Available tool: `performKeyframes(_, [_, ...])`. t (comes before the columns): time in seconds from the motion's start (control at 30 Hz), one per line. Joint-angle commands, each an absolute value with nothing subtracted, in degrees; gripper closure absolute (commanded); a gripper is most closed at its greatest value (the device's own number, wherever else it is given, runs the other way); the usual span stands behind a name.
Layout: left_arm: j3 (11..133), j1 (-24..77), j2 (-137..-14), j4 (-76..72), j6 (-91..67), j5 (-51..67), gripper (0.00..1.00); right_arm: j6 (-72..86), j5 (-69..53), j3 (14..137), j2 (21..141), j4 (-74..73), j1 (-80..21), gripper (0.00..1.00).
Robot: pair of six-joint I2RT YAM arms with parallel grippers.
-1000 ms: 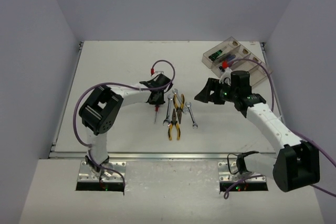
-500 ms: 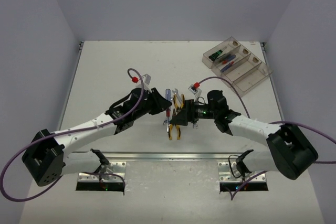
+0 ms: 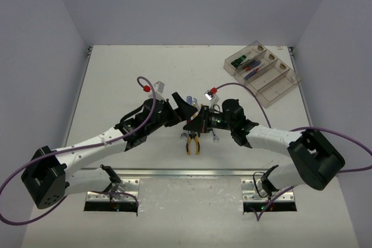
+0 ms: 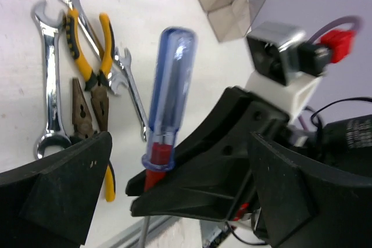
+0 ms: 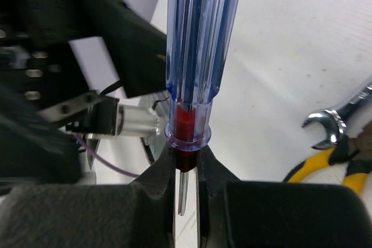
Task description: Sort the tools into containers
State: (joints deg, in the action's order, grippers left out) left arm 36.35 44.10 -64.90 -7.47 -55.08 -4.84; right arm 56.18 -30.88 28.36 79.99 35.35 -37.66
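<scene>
A blue-and-red screwdriver (image 5: 200,39) stands upright above the table, my right gripper (image 5: 186,172) shut on its red collar and shaft. In the left wrist view the same screwdriver (image 4: 171,79) sits between the wide-open fingers of my left gripper (image 4: 174,196), which do not touch it. From above, the left gripper (image 3: 185,107) and right gripper (image 3: 199,121) meet at mid-table over the remaining tools. Yellow-and-black pliers (image 4: 87,56) and silver wrenches (image 4: 51,85) lie on the table beneath. The containers (image 3: 264,74) stand at the back right.
A green-handled screwdriver (image 3: 239,61) and a blue-and-red one (image 3: 251,67) lie in the two leftmost bins. Pliers (image 3: 192,142) and a wrench (image 3: 214,137) poke out below the grippers. Purple cables loop from both wrists. Walls close in the table's sides.
My left arm lifted the screwdriver off the table while the right arm swung in from the bins. The right gripper has since shut on it and the left has opened.
</scene>
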Motion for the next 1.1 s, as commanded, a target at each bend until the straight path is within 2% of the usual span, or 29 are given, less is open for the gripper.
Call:
performKeyframes(0.0, [48.98, 44.65, -63.41, 9.1, -50.09, -20.22, 0.0, 57.26, -18.67, 33.07, 78.8, 24.23, -35.94, 1.0])
performKeyframes(0.1, [56.93, 44.65, -62.37, 26.23, -52.3, -34.69, 0.0, 55.45, -6.6, 37.87, 78.35, 9.73, -31.67, 1.0])
performKeyframes(0.17, [57.65, 44.65, -59.87, 33.34, -52.47, -40.56, 0.0, 53.51, -2.46, 43.03, 79.36, 1.82, -28.16, 1.0])
performKeyframes(0.27, [53.91, 44.65, -54.69, 33.03, -47.07, -37.2, 0.0, 50.78, 0.01, 51.8, 85.18, -5.66, -17.35, 1.0])
performKeyframes(0.37, [50.98, 44.69, -51.33, 33.52, -44.29, -32.03, 0.0, 49.24, 4.53, 62.65, 94.74, -12.5, -10.9, 1.0])
performKeyframes(0.57, [49.22, 44.74, -47.99, 35.01, -39.57, -22.48, 0.0, 49.13, 10.88, 90.29, 113.42, -27.2, -3.27, 1.0])
performKeyframes(0.6, [49.22, 44.74, -47.89, 35.62, -39.51, -21.67, 0.0, 49.12, 10.96, 90.57, 113.62, -27.37, -3.23, 1.0])
performKeyframes(0.63, [49.22, 44.74, -47.47, 36.72, -37.99, -19.89, 0.0, 48.87, 13.42, 99.65, 119.89, -32.46, -2.3, 1.0])
performKeyframes(0.67, [49.39, 44.74, -47.37, 38.04, -37.36, -19.17, 0.0, 48.35, 14.14, 102.35, 121.7, -33.64, -1.68, 1.0])
performKeyframes(0.73, [49.74, 44.74, -46.25, 39.6, -37.01, -19.5, 0.0, 47.65, 15.18, 106.98, 123.87, -35.14, -1.15, 1.0])
performKeyframes(0.9, [50.03, 44.74, -42.3, 42.29, -36.22, -20.92, 0.0, 48.76, 15.8, 108.92, 126.06, -35.2, 1.72, 0.99])
performKeyframes(1.0, [50.32, 44.74, -41.0, 42.28, -35.41, -20.03, 0.0, 47.79, 15.82, 110.15, 126.83, -35.31, 1.93, 0.91])
performKeyframes(1.07, [51.03, 44.74, -40.82, 42.54, -34.19, -20.02, 0.0, 47.59, 15.35, 110.55, 126.76, -35.26, 1.93, 0.79])
